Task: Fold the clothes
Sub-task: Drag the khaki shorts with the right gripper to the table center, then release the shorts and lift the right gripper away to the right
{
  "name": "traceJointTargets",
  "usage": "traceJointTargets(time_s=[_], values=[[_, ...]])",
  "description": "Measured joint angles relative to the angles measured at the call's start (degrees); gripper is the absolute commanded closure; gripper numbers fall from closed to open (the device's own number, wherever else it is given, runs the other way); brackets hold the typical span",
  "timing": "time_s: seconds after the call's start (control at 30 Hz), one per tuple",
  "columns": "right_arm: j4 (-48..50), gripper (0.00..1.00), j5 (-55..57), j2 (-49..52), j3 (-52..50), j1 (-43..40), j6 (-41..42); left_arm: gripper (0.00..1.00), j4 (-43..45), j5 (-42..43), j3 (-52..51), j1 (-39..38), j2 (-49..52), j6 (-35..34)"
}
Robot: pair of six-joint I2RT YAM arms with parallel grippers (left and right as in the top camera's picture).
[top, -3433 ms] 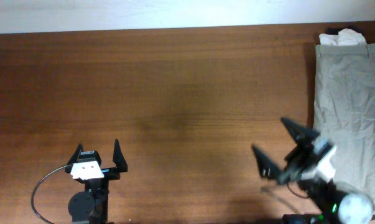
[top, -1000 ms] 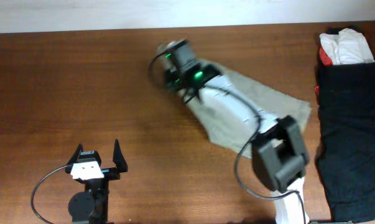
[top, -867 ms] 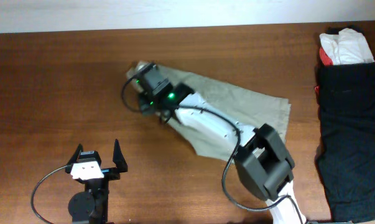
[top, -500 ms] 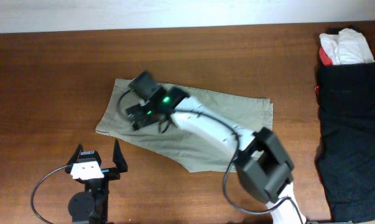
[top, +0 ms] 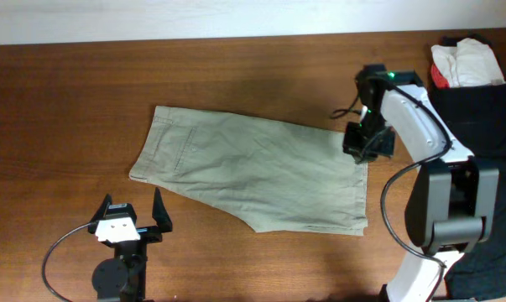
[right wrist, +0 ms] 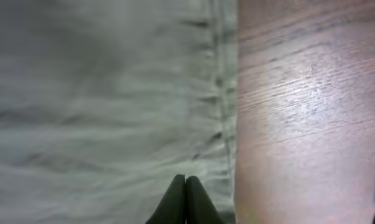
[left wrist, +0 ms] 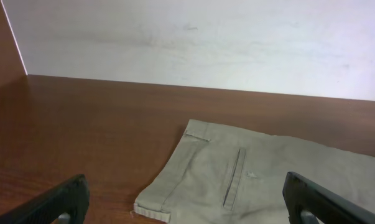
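Shorts: a pair of light khaki shorts (top: 253,172) lies spread flat near the middle of the desk (top: 68,101), lightly wrinkled.
Orientation: the waistband (top: 145,155) is at the left end and the leg hems (top: 361,189) at the right end; the whole garment sits slightly slanted, its left end farther from the front edge than its right end.
Detail: the left wrist view shows a waistband corner and a narrow pocket welt (left wrist: 234,177) stitched into the cloth.
Right tool: the right tool (top: 366,143) is at the top right corner of the shorts, by the leg hem, with its arm reaching in from the right front.
Right tool state: closed; in the right wrist view the two dark fingertips (right wrist: 178,200) are pressed together over the cloth just beside the stitched hem, with bare desk to their right. Whether any cloth is pinched between them cannot be told.
Left tool: the left tool (top: 133,205) sits near the front edge, in front of the waistband end and apart from the shorts.
Left tool state: open; its fingers (left wrist: 66,198) stand wide apart at either side of the left wrist view, with the shorts ahead of them.
Other cloth: a black garment (top: 475,143) lies along the right edge, with a white and red bundle (top: 461,63) at its far end.
Background: a white wall (left wrist: 187,43) runs behind the desk.
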Motion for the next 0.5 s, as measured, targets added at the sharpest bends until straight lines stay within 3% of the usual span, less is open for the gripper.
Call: traceJointTargets(time_s=[0.13,0.5], values=[[10.23,0.96,-0.46,-0.02,-9.81,-1.55,0.0,0.01,0.0,0.02,0.0,0.0,0.0,0.02],[22.82,0.96,-0.26,-1.33,-16.35,-1.55,4.13,0.01,0.02,0.0,0.0,0.0,0.0,0.0]])
